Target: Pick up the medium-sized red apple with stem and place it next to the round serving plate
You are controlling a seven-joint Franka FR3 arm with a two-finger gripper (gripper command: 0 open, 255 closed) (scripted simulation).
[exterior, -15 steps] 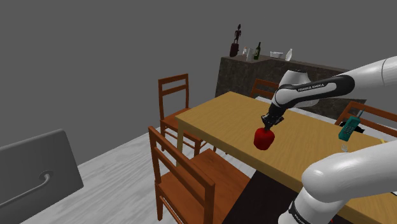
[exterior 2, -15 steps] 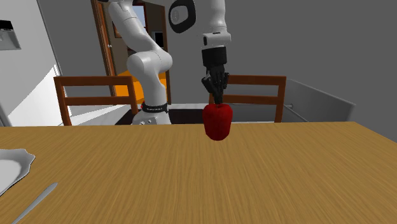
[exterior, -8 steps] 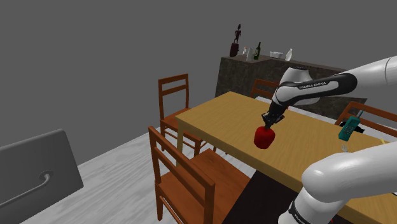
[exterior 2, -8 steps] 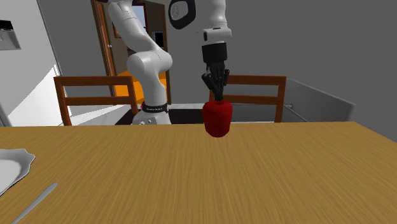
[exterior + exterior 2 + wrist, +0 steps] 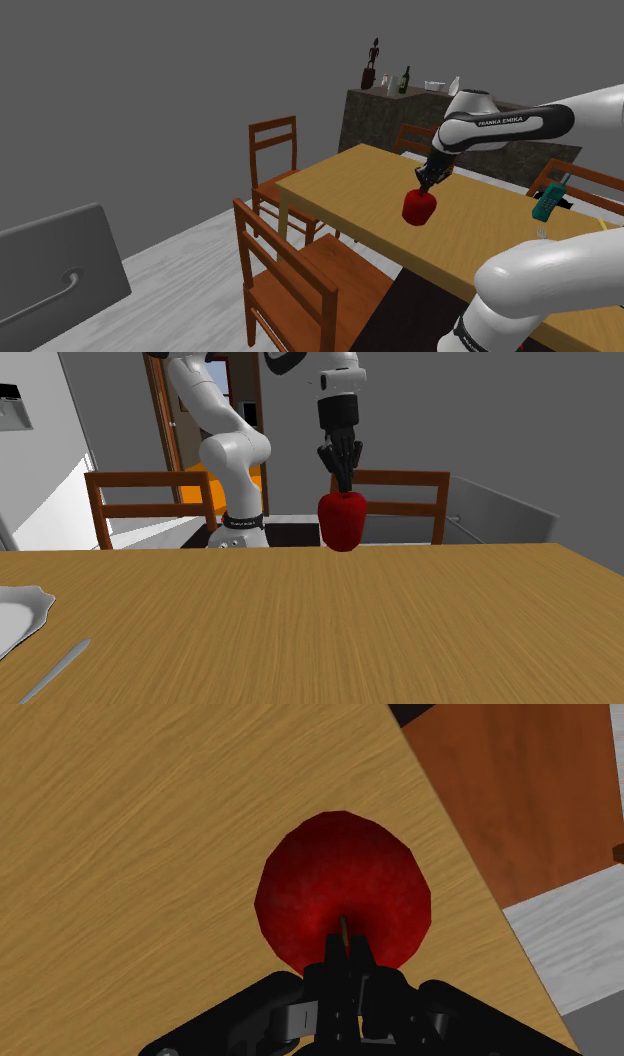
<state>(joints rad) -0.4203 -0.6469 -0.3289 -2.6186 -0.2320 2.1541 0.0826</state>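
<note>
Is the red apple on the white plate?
No, in the second exterior view the red apple hangs from the gripper, far to the right of the white plate at the table's left edge.

Flat, even light in 3 views (shoulder view dimmer); apple [image 5: 340, 874] darkens toward rim.

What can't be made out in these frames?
The plate: second exterior view, cut off by the left edge.
Stem of the apple: wrist view, mostly covered by the shut gripper.
The teal object: shoulder view, too small to identify.
</note>
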